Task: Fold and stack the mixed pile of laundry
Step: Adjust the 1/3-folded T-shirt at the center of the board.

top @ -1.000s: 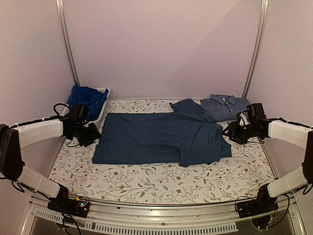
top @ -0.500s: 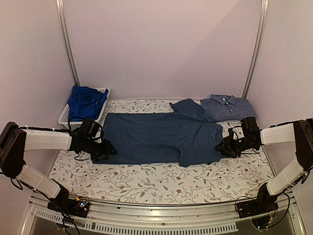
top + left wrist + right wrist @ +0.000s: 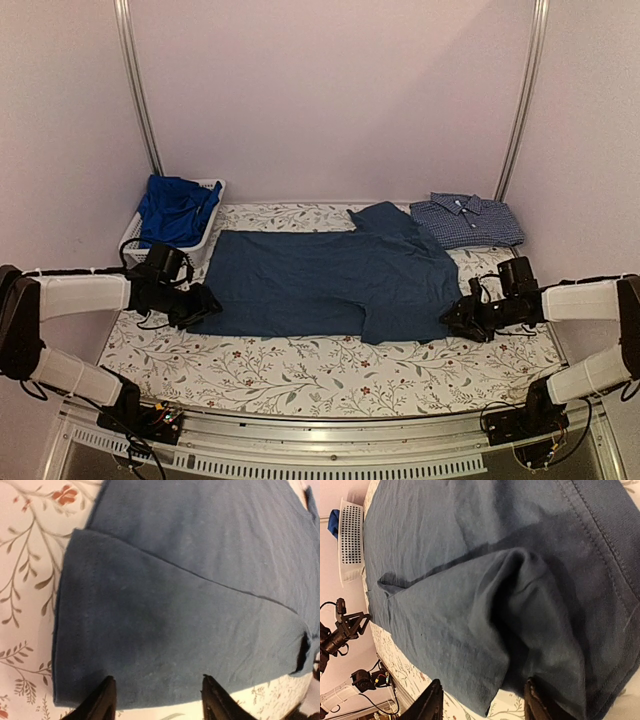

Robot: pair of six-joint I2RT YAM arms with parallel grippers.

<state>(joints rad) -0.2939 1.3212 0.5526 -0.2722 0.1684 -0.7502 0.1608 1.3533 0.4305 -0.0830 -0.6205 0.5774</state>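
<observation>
On table [image 3: 300, 372], two shirts [image 3: 320, 280] [image 3: 465, 220], one basket [image 3: 210, 222]

This looked like a robot test cell in a lab, not a home: plain pale walls [image 3: 330, 100] closed in the table [image 3: 300, 375], with its floral cloth, behind and at both sides. Bare aluminium posts [image 3: 137, 90] rose at the table's far corners, and a left arm [image 3: 80, 295] and a right arm [image 3: 590, 298] were bolted to a metal rail [image 3: 330, 440] along its near edge.
</observation>
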